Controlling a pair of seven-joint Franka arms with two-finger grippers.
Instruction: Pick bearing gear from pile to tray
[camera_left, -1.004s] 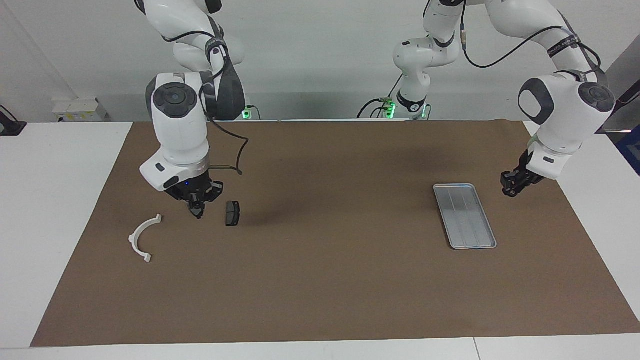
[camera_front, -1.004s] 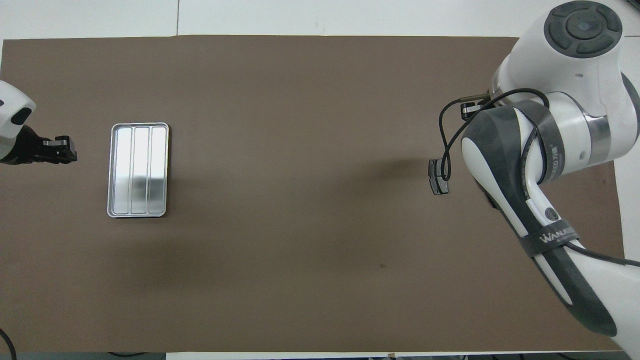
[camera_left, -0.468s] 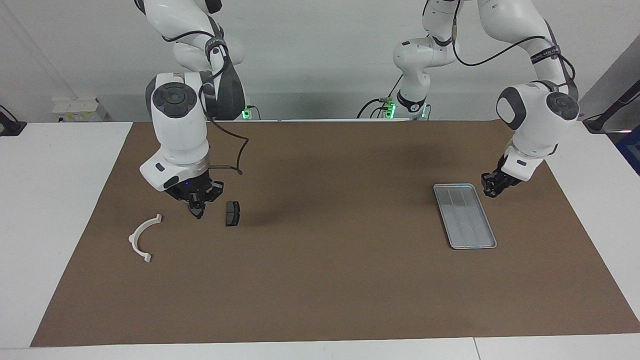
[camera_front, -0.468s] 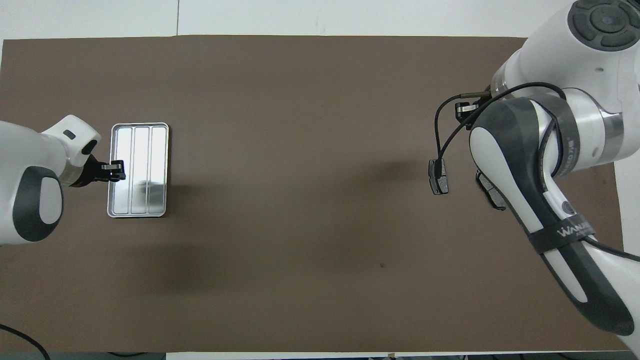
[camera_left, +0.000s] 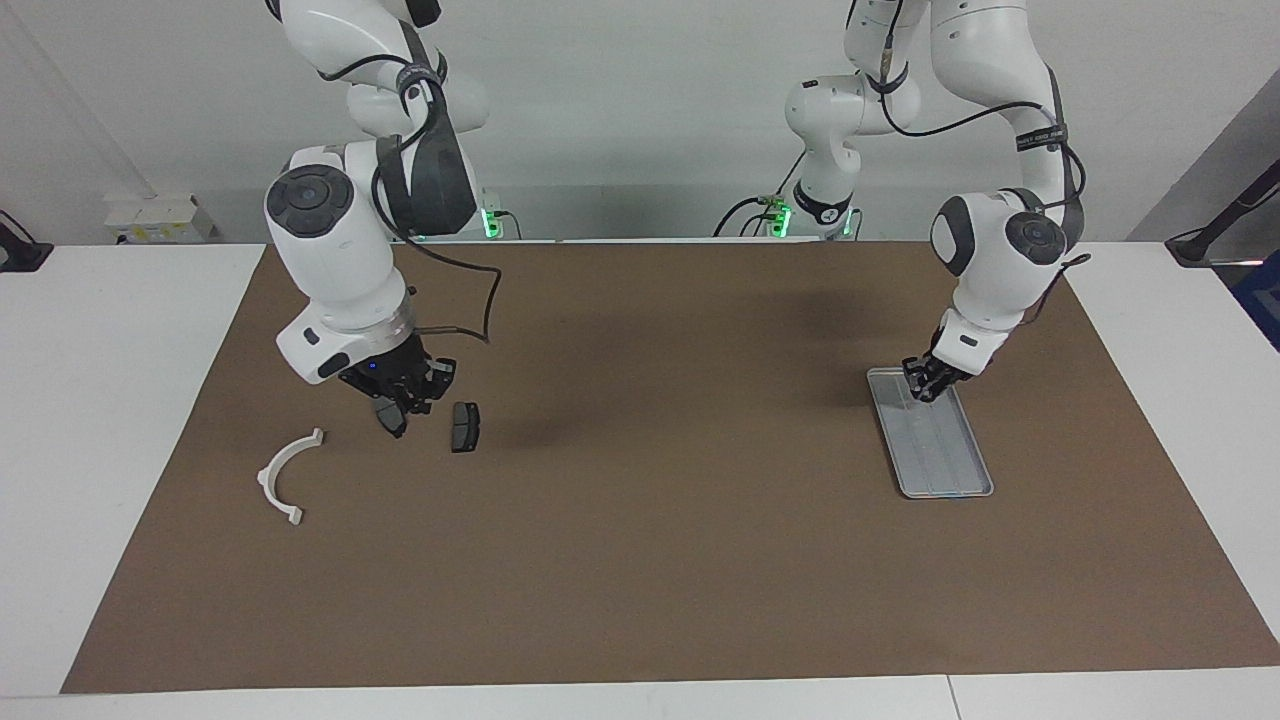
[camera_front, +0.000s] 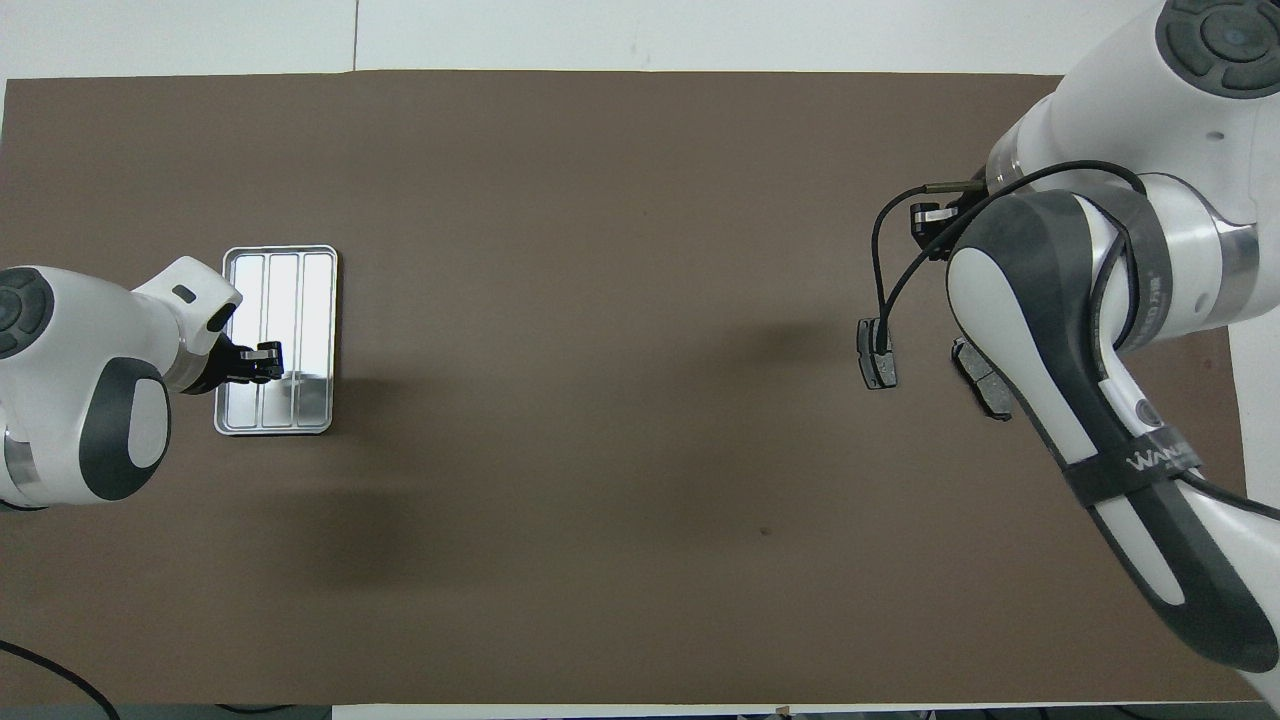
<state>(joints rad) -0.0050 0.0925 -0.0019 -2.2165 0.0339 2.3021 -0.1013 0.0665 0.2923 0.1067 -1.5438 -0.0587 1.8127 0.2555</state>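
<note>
The pile lies toward the right arm's end of the table: a white plastic arc (camera_left: 284, 474) and two dark brake pads (camera_left: 465, 427) (camera_left: 388, 416), seen from overhead as one pad (camera_front: 877, 353) and another pad (camera_front: 985, 379). My right gripper (camera_left: 408, 393) hangs partly open well above the pad nearer the arc; what it holds, if anything, I cannot make out. The silver ribbed tray (camera_left: 948, 455) (camera_front: 300, 290) lies toward the left arm's end. My left gripper (camera_left: 925, 385) (camera_front: 268, 356) is low over the tray's end nearer the robots. No bearing gear shows in either view.
A brown mat (camera_left: 640, 560) covers most of the white table (camera_left: 110, 400), with white margins at both ends. The right arm's forearm (camera_front: 1060, 380) hides the arc from overhead. A black cable (camera_left: 480, 300) loops beside the right wrist.
The left arm has swung in from beside the tray to low over it. The right arm has shifted and turned slightly, uncovering the second brake pad.
</note>
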